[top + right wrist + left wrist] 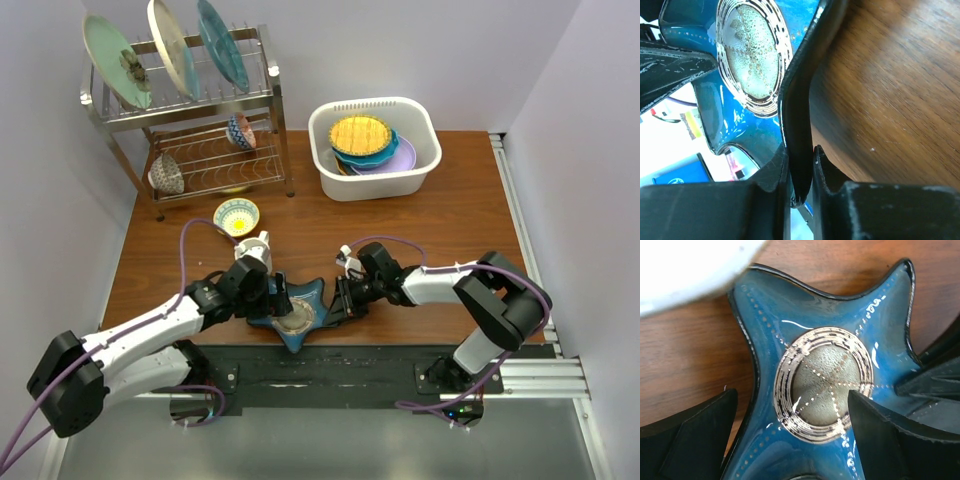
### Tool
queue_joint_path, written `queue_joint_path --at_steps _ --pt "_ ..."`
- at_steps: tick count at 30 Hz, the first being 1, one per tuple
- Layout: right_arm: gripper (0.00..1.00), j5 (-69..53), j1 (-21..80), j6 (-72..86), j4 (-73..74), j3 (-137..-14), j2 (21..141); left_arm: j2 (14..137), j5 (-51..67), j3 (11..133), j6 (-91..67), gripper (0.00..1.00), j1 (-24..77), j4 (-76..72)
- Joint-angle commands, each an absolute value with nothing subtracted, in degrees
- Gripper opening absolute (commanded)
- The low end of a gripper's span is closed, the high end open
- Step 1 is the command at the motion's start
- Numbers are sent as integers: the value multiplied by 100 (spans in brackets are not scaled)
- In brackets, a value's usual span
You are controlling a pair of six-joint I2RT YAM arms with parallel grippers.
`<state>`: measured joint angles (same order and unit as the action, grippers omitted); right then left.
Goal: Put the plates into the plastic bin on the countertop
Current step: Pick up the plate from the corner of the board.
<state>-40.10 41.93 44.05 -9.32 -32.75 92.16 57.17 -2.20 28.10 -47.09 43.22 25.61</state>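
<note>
My right gripper [800, 172] pinching the teal star-shaped plate [747, 60], left gripper [790, 440] spread above it, reddish-brown wood-grain countertop [450, 240], pale walls [420, 50].

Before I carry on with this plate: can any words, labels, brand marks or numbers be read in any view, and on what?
No text can be read in any view.
The star-shaped plate has only dots and rings, no lettering.
The yellow tag and the blue patch past the table edge, in the right wrist view, may carry markings but are too blurred to read.
</note>
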Motion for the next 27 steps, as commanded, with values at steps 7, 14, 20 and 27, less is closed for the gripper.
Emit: queue_joint_path --at_steps 7,14,20,27 --pt "0 -3296 4148 4421 -221 -3497 9097 5441 -281 3032 -4623 95 4342 2636" --pt "0 -3182 4148 4140 246 -3735 8886 5169 -447 3208 -4597 95 4351 2865" --pt "0 -3033 4148 3894 755 -3876 8649 4940 -615 3497 -4553 96 4350 3102" --pt "0 -2734 4148 3692 1300 -4025 8280 4913 -1010 3972 -4404 96 4350 3620"
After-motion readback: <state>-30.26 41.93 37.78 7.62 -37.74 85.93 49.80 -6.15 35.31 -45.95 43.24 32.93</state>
